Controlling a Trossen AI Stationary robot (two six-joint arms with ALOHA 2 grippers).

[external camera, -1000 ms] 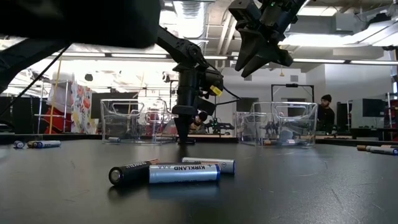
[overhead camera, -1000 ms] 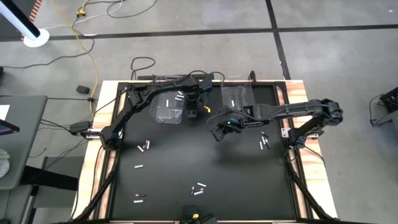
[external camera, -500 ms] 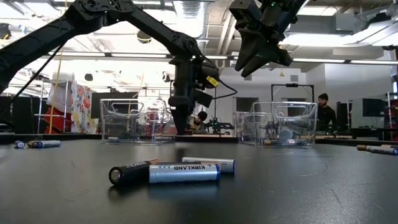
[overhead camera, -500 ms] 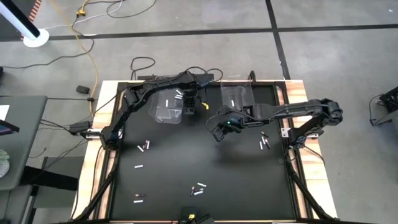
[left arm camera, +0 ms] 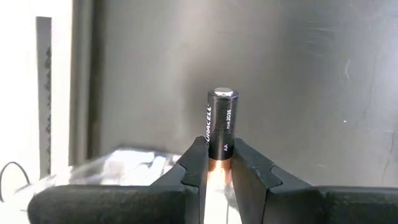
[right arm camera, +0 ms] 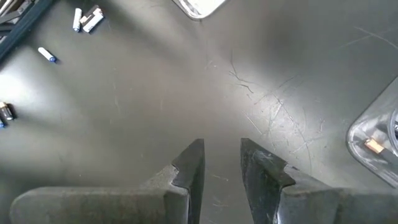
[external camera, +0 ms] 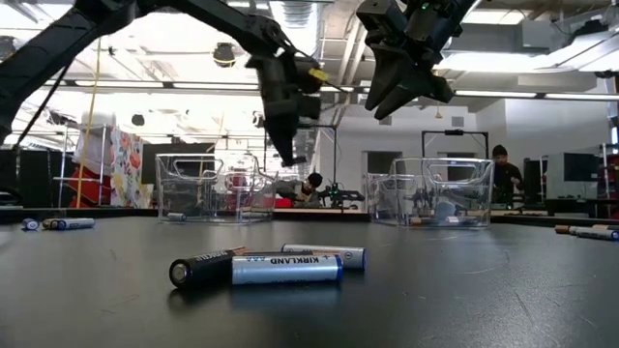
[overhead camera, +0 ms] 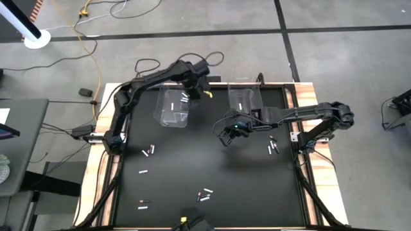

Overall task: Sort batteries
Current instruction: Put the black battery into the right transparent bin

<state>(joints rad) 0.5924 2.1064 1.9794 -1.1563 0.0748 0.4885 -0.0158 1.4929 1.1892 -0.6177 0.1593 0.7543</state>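
Observation:
My left gripper (overhead camera: 194,94) hangs in the air at the far right corner of the left clear bin (overhead camera: 173,109), shut on a dark battery (left arm camera: 221,127). My right gripper (overhead camera: 225,138) hovers open above the table's middle, high in the low view (external camera: 401,92), touching nothing. The right clear bin (overhead camera: 244,98) holds a white battery. More batteries lie flat on the black table: three at the left, one (overhead camera: 142,172) below them, a small cluster (overhead camera: 204,195) near the front, shown close up in the low view (external camera: 266,267), and some (overhead camera: 273,147) at the right. My left gripper pinches the dark battery by its copper-coloured end (left arm camera: 219,169) between the two fingers (left arm camera: 194,163). The black body with its metal cap (left arm camera: 224,93) sticks out past the fingertips, in line with them. The fingers point down, and the battery is lifted clear of the table.
Wooden rails (overhead camera: 108,160) frame the black table. Cables (overhead camera: 151,64) lie on the floor beyond its far edge. Two more batteries lie near the front left. A person (external camera: 505,174) shows in the room behind the table.
My left gripper has risen from the table between the two bins, carrying the dark battery up with it, and it stays shut. The right arm has kept still.

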